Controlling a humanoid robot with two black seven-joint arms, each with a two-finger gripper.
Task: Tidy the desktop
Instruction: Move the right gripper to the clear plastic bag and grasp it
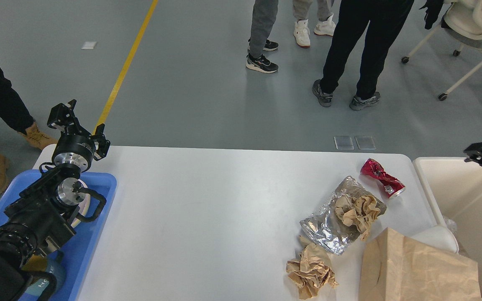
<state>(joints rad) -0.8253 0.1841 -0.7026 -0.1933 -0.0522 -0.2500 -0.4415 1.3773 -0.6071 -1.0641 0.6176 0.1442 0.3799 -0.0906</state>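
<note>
Desktop fills most of the head view, white with rounded corners, and the mess is all bunched at its right end. A crushed red can lies near the far right corner. Just in front of it sits a foil bag with a wad of brown paper resting on top. Another paper ball sits at the near edge, touching the foil's lower corner. A big paper bag stands at the near right corner, partly off the bottom of the view.

Off the right end there's a cream bin, and what I can see of the inside is bare but for a bit of clear wrap at the left side, though the paper bag hides its lower part.

Left side: a blue tray lies on the near left corner under the left arm. Left gripper is held up over the far left corner, its two fingers spread apart, nothing between them. Right gripper only pokes in at the right edge above the bin; it's dark and cut off, so I can't tell if it's spread or closed.

A few people are standing on the grey floor beyond the table, legs only, and a yellow line runs across the floor.
</note>
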